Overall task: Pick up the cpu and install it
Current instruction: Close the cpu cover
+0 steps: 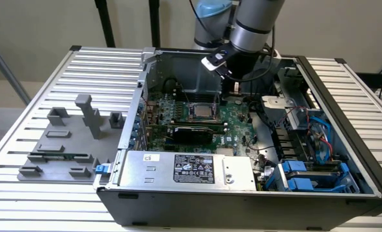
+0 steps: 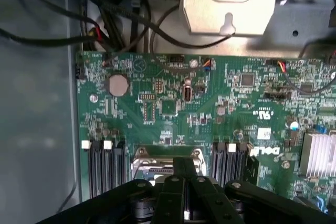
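The cpu (image 1: 202,112) is seen seated on the motherboard (image 2: 173,103) marked DELL. The gripper (image 1: 230,95) is held at its two o'clock in the exterior view, clenched on nothing.

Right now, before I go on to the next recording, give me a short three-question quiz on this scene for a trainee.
1. True or false: the hand is inside the open computer case, above the green motherboard.
2. In the exterior view, on which side of the hand does the metal-framed socket lie? A) that view's left B) that view's right C) outside the case
3. What lies on the grey fixture tray beside the case?
Key: 1 true; 2 A; 3 a long narrow green memory stick.
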Controlling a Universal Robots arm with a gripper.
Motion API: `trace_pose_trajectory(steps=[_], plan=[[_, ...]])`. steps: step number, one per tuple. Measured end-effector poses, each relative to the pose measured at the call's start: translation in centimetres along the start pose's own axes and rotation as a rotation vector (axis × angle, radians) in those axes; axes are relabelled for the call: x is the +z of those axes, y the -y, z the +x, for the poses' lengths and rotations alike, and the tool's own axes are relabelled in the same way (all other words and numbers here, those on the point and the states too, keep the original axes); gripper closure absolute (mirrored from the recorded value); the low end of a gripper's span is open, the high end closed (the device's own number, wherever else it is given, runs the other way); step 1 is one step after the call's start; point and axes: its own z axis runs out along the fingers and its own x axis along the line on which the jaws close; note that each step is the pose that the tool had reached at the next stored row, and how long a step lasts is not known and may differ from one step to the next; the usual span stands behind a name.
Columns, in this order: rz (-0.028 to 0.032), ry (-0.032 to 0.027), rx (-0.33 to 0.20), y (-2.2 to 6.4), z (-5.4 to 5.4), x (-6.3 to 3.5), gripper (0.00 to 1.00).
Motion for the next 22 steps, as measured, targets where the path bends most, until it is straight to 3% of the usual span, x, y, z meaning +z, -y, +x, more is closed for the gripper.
trace_pose_trajectory(steps=[5,9,17,19,22], plan=[[0.0415,-0.0007,-0.004,0.75,0.0,0.12,0.89],[0.0645,-0.0007,-0.007,1.49,0.0,0.28,0.89],[0.0984,-0.0005,-0.010,3.59,0.0,0.83,0.89],[0.1042,-0.0006,-0.011,4.32,0.0,1.04,0.89],[0.1062,-0.0005,-0.011,5.57,0.0,1.57,0.89]])
